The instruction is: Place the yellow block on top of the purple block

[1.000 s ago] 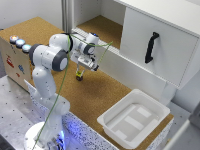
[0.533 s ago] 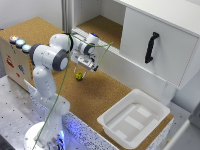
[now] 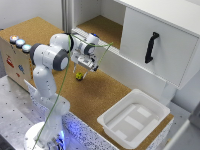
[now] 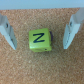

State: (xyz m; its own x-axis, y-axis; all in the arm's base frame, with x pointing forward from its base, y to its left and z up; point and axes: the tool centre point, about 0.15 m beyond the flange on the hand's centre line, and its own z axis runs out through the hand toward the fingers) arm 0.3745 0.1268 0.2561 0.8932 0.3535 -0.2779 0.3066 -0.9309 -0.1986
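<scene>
**Gripper spread wide over yellow block on purple block**

Seen from outside, going from the exterior view's left: white Panda arm (image 3: 50,57) rising from its base, bent over toward the cabinet. Gripper (image 3: 83,73) pointing down at the cork surface (image 3: 100,95), hanging just above the yellow block (image 3: 79,76). Block resting on the purple block, in front of the cabinet's open shelf (image 3: 100,27). Farther toward the exterior view's right, well apart from the block, white tray (image 3: 134,120) near the cork's edge, below the cabinet door's black handle (image 3: 150,47).

From the wrist: fingers (image 4: 8,31) parted, one to each side of the yellow block (image 4: 39,40), neither touching it. Dark letter-like mark on the block's top face. Purple block just partly made out, under the yellow one.
</scene>
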